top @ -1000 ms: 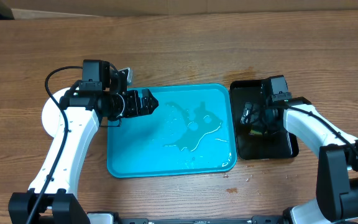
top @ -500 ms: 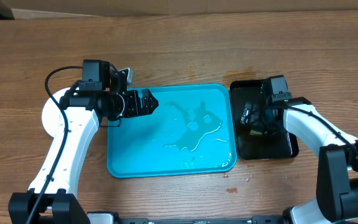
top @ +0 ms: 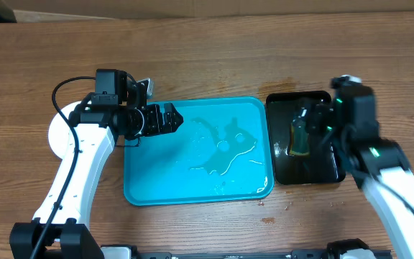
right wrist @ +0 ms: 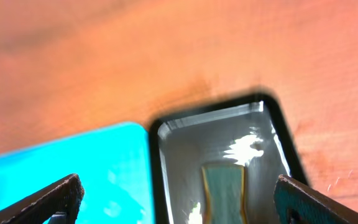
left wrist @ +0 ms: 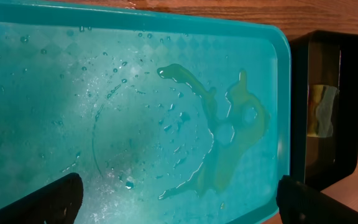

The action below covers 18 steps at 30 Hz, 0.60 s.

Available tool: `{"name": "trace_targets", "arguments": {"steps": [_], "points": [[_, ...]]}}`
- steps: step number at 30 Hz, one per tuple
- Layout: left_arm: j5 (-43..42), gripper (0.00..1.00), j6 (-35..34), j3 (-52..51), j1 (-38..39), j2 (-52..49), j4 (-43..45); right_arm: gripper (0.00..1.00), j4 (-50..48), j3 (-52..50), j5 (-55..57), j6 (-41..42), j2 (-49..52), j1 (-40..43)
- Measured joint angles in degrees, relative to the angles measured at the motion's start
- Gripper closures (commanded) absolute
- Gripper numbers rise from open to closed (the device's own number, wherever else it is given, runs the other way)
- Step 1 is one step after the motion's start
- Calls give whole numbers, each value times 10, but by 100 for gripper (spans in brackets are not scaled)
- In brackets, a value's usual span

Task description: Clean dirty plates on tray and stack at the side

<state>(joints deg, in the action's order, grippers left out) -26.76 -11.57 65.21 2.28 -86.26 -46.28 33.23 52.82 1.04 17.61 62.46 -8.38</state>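
Though the tray (top: 144,180) carries only a puddle (top: 221,147) overhead, a white plate (top: 53,134) shows at left-centre under the left arm (top: 77,165), behind the left gripper (top: 172,119). Left wrist: fingers (left wrist: 55,199) wide apart, empty. Right wrist: right gripper (right wrist: 182,205) wide, empty, above the sponge (right wrist: 224,190), whose long axis runs up-frame.

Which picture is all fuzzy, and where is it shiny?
Right wrist view: blurry all over, with white glare inside the black tray. Overhead view: only the right arm is smeared. Left wrist view: sharp, and the wet blue tray glistens.
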Motion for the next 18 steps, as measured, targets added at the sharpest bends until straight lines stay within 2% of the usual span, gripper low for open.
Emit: {"name": "trace_targets", "arguments": {"steps": [10,18], "points": [[2,0,0,0,0,0,0,0,-1,2,5,-5,-370,0],[2,0,0,0,0,0,0,0,-21,-11,12,-22,-490,0]]}}
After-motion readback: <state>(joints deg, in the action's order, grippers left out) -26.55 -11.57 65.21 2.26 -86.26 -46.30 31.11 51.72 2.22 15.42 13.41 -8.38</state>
